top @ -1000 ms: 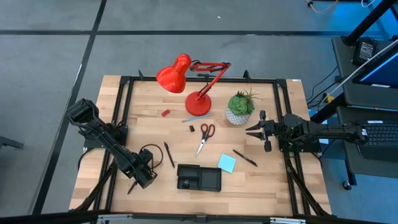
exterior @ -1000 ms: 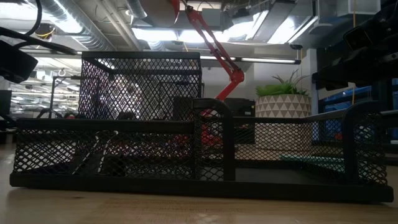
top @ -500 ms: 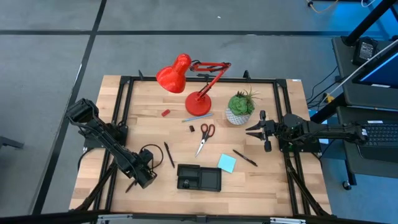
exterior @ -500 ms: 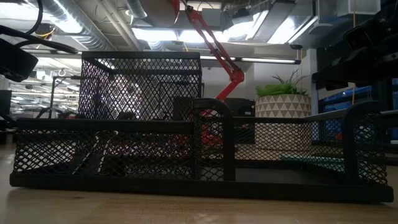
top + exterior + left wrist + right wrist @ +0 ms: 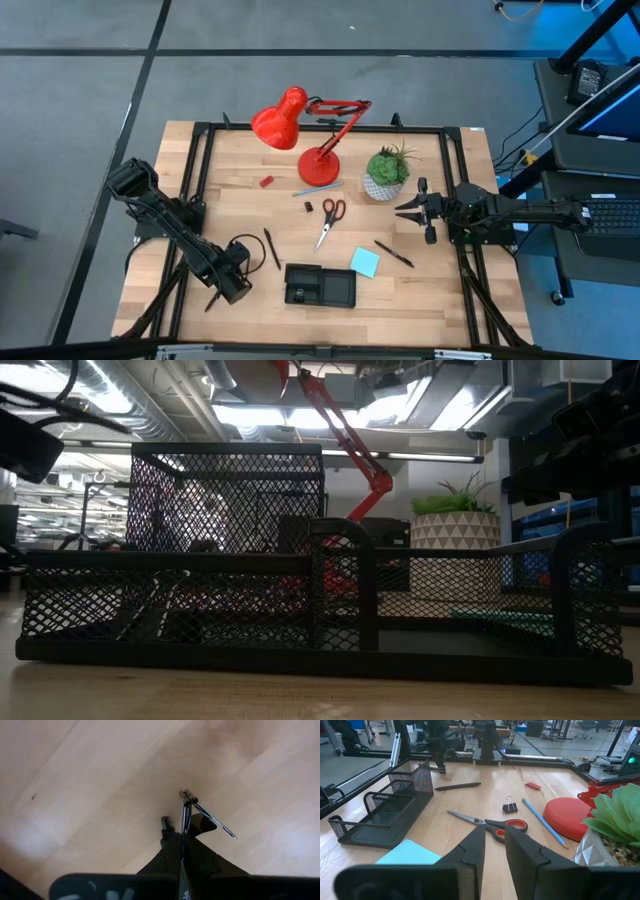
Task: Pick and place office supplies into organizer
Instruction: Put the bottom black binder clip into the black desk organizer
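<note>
My left gripper [image 5: 230, 284] hangs over the table's near left part, left of the black mesh organizer [image 5: 320, 285], and is shut on a black binder clip's metal handle. My right gripper [image 5: 408, 212] waits open at the right side, beside the potted plant [image 5: 386, 172]. The red-handled scissors [image 5: 329, 221] lie flat at the table's middle, with a black clip [image 5: 308, 206] and a blue pencil [image 5: 314, 190] just beyond them. The light blue sticky pad [image 5: 365, 262] lies right of the organizer. Two dark pens [image 5: 272, 247] [image 5: 394, 253] and a red piece [image 5: 266, 181] lie on the wood. My left gripper pinches the binder clip's wire handle between its two fingers, which point down from above and lie along the handle. The clip sticks out past the fingertips toward the wood, its other handle [image 5: 212, 820] splayed outward. The binder clip looks lifted off the table.
The red desk lamp [image 5: 300, 130] stands at the far edge, its base [image 5: 320, 168] next to the plant. A black frame rail [image 5: 190, 180] runs along the table's sides. Bare wood lies to the left of the organizer and along the near edge.
The left arm has risen a little, seen in the low view's upper left corner; its fingers have closed on the binder clip. The right arm and the things on the table have kept still.
</note>
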Controlling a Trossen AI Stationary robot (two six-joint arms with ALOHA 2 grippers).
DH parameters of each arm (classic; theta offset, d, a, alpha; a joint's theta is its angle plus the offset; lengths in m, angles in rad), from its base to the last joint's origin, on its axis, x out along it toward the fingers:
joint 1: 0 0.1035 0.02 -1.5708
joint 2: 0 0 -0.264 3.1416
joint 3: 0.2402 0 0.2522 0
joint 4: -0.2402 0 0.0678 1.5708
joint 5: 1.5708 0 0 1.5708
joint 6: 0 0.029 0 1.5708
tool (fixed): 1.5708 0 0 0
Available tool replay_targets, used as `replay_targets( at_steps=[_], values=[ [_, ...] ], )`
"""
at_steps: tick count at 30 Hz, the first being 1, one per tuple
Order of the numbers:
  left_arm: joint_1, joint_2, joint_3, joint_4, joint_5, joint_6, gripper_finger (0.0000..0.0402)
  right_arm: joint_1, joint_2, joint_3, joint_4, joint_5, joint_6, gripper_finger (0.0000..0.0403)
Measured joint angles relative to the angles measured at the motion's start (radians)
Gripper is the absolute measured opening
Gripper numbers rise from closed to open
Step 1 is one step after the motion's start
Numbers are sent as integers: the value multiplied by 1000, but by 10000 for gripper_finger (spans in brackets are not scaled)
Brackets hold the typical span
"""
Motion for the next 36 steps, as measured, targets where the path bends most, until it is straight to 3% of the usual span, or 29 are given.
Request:
replay_targets(
  at_steps=[15, 20, 27, 36],
  values=[
    [0, 0, 90, 69, -173, 235, 5, 0, 0, 0, 0, 0, 0, 78],
    [0, 0, 106, 255, -266, 423, 3, 0, 0, 0, 0, 0, 0, 78],
    [3, 0, 107, 546, -321, 671, 3, 0, 0, 0, 0, 0, 0, 78],
    [15, 25, 108, 617, -349, 751, 3, 0, 0, 0, 0, 0, 0, 78]
  ],
)
